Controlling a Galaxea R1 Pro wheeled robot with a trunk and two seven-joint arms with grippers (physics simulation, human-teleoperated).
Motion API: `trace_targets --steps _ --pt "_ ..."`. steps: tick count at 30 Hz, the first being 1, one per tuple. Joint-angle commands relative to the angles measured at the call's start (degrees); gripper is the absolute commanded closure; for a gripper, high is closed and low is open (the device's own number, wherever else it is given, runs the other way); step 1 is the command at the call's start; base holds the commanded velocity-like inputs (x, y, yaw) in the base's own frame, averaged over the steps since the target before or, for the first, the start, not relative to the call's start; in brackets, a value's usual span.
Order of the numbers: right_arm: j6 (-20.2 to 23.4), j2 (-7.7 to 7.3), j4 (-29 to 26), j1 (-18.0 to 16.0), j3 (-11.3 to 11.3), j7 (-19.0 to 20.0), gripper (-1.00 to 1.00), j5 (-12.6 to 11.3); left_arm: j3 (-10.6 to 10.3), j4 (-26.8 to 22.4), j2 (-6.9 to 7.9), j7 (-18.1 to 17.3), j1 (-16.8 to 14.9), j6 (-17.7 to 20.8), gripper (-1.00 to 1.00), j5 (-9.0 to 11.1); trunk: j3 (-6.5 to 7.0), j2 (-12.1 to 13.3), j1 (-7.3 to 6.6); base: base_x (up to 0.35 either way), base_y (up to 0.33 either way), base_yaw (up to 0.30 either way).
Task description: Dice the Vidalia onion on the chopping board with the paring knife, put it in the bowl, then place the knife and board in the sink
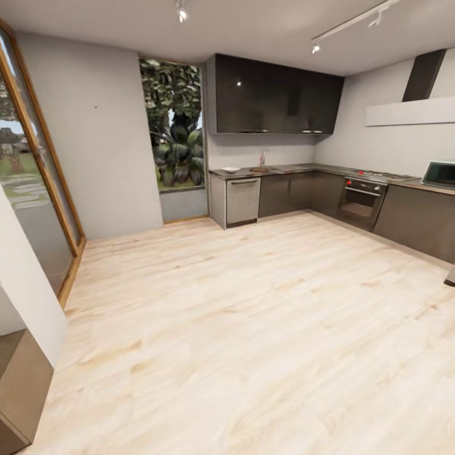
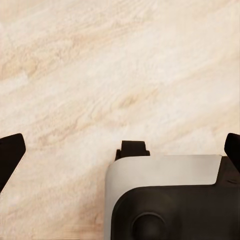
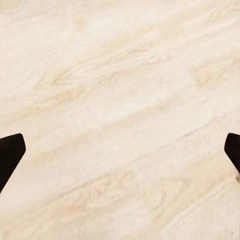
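Pale wood floor (image 1: 253, 328) lies between me and the far kitchen desk (image 1: 297, 169), so I should roll straight toward its faucet (image 1: 263, 157), both pincers spread wide and empty.

Beneath each black-tipped pincer (image 3: 120, 150) the floor (image 1: 253, 328) is showing pale blond wood with tan grain streaks (planks running diagonally); the grey worktop (image 1: 316, 169) is capping dark grey cabinets (image 1: 291, 193).

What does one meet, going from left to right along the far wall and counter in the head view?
Wood-framed glass door → tall window with green plants → steel dishwasher front → chrome faucet → black built-in oven → microwave.
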Motion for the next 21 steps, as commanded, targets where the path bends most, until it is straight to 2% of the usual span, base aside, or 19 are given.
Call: trace_targets --steps 1,9,21 --pt "-0.12 0.02 0.06 -0.02 0.00 -0.34 -1.00 0.39 0.04 0.04 0.00 -0.03 -0.03 -0.18 -1.00 0.14 -0.06 -0.02 0.03 0.315 0.000 0.000" --pt "-0.12 0.02 0.03 -0.04 0.00 -0.31 -1.00 0.39 0.04 0.04 0.00 -0.03 -0.04 -0.18 -1.00 0.14 -0.06 -0.02 0.03 0.316 0.000 -0.019" --pt "-0.12 0.02 -0.07 -0.01 0.00 -0.31 -1.00 0.39 0.04 0.04 0.00 -0.03 -0.03 -0.18 -1.00 0.14 -0.06 -0.02 0.03 0.316 0.000 -0.120"
